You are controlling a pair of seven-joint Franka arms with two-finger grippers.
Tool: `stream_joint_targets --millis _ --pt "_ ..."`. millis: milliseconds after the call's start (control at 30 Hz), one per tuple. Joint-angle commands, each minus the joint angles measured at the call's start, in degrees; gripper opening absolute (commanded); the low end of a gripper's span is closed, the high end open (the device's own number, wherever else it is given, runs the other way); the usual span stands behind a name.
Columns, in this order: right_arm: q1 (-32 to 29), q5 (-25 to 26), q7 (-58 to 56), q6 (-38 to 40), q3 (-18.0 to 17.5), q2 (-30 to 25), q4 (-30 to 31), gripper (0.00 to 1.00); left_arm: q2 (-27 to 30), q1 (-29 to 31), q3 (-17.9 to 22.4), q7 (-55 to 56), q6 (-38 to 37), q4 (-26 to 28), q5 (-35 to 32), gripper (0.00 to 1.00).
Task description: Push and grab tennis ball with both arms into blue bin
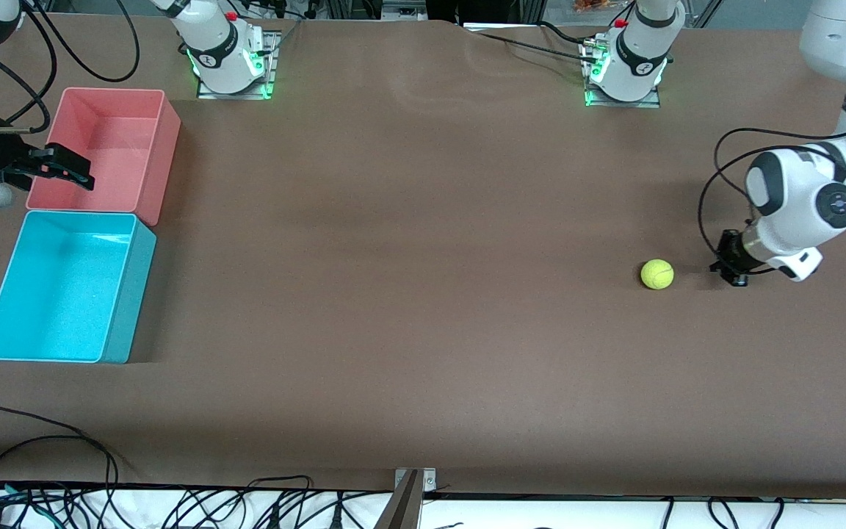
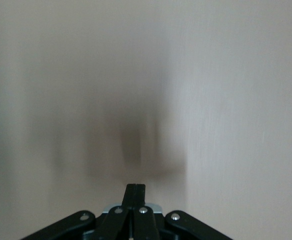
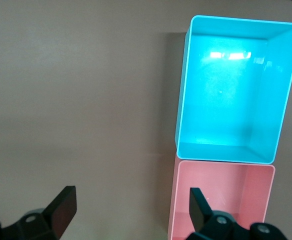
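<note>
Blue bin (image 1: 63,290), a cyan plastic rectangle, sat nearest the camera at the right arm's end, touching the pink plastic bin (image 1: 103,150). Fuzzy yellow-green tennis ball (image 1: 657,274) lay on the brown table (image 1: 408,294), well apart from both. Left gripper (image 1: 731,268) stood just beside the ball, fingers pressed together, empty. Right gripper (image 3: 131,212) hung spread wide, empty, over the pink bin.

Risk: an off-centre shove could send the ball rolling wide of the right arm's reach.

Brown table (image 1: 423,308) with black cables (image 1: 173,507) along its near edge.

Left end effector (image 1: 731,268) low, fingers together; right end effector (image 1: 63,167) raised, fingers spread wide.
</note>
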State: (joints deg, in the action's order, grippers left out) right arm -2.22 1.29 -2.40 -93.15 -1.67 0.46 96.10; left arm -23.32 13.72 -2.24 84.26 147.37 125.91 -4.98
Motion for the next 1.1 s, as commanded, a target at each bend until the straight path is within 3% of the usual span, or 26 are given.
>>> stream_joint_targets --millis 0,167,500,700,733,1067 --pt "-0.77 -1.02 -0.67 0.78 -0.35 0.42 -1.36 1.00 0.90 -6.94 -2.68 15.29 0.02 2.32 -1.96 0.00" --pt "-0.77 -1.02 -0.67 0.78 -0.35 0.42 -1.36 1.00 1.60 -10.47 -4.88 23.58 -1.99 2.50 -1.96 0.00" --pt "-0.68 -1.02 -0.67 0.78 -0.35 0.42 -1.36 1.00 1.87 -9.68 -4.79 21.21 -2.88 2.06 -3.72 0.00" --pt "-0.68 -1.02 -0.32 0.96 -0.44 0.42 -1.36 1.00 2.92 -8.54 -4.71 15.69 -4.10 0.40 -3.98 0.00" --pt "-0.68 -0.93 0.03 1.13 -0.53 0.42 -1.36 1.00 4.23 -7.40 -4.79 10.71 -5.85 -1.26 -3.98 0.00" --pt "-0.68 -0.93 0.12 1.22 -0.53 0.60 -1.27 1.00 4.77 -7.04 -4.79 -1.27 -14.29 -8.65 -3.98 0.00"
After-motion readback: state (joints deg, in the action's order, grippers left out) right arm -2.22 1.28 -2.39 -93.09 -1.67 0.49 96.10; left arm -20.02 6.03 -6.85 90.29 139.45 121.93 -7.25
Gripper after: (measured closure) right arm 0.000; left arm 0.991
